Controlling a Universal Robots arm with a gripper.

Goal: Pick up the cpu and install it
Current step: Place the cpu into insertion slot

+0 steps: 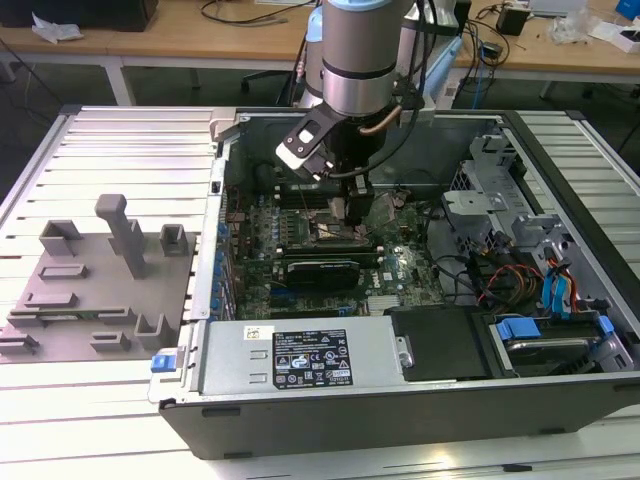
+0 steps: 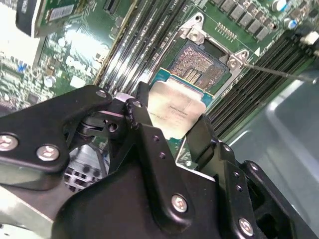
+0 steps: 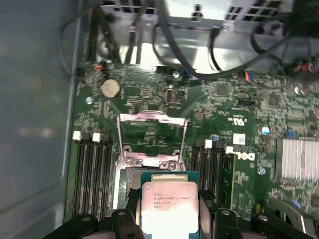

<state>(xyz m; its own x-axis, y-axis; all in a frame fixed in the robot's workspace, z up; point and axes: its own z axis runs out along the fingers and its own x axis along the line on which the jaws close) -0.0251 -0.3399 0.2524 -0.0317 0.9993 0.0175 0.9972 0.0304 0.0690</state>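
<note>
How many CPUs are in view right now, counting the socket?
1. The cpu is clamped in the hand, over the open socket, whose contacts are bare. The hand covers part of the board, so more may be hidden.

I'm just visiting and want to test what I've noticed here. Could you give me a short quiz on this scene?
1. True or false: the gripper grips the cpu by its edges.
2. The motherboard socket is: A covered, B open and empty, C missing.
3. In the exterior view, the grey fixture blocks lie on which side of the computer case?
Key: 1 true; 2 B; 3 the exterior view's left.
</note>
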